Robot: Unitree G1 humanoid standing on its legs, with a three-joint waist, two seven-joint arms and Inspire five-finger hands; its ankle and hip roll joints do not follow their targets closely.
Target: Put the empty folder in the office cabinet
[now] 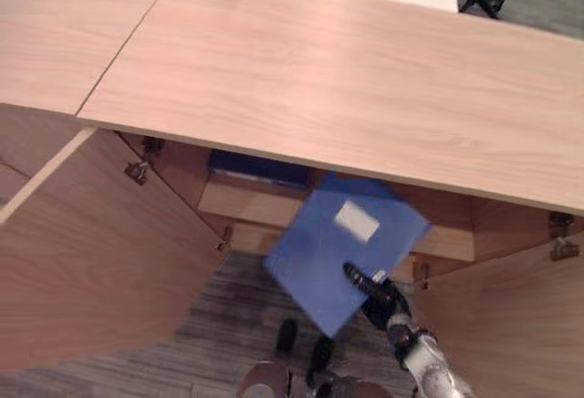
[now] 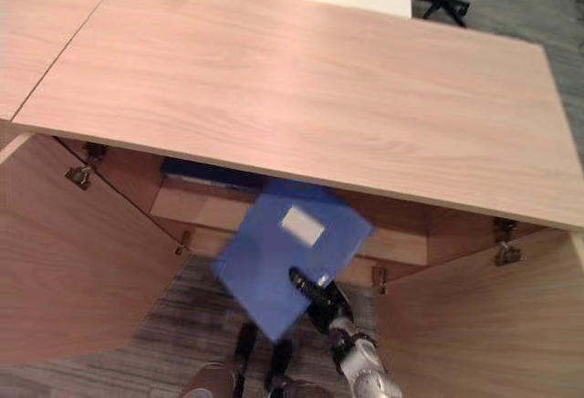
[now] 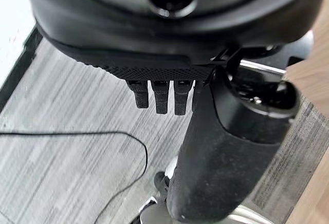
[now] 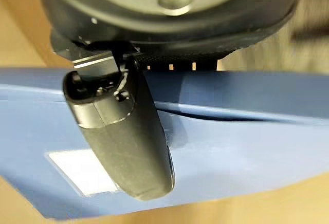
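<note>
The blue folder (image 1: pixel 342 247), with a white label (image 1: pixel 356 222) on its cover, is held tilted in the air just in front of the open office cabinet (image 1: pixel 274 206), its far corner reaching under the edge of the wooden top (image 1: pixel 347 78) toward the shelf. It is not yet inside. The right hand (image 1: pixel 379 296) pinches its near edge: in the right wrist view the thumb (image 4: pixel 123 131) lies pressed across the cover while the fingers are tucked beneath the folder. Both cabinet doors stand swung wide, the left door (image 1: pixel 100 261) and the right door (image 1: pixel 511 325), so access is already made. On the shelf behind the folder lies another dark blue item (image 1: pixel 260 168), flat at the back. What remains, I judge, is to level the folder, slide it onto the shelf and let go. The left hand (image 3: pixel 164 93) hangs over the grey carpet (image 3: pixel 67 147) with fingers spread, holding nothing.
</note>
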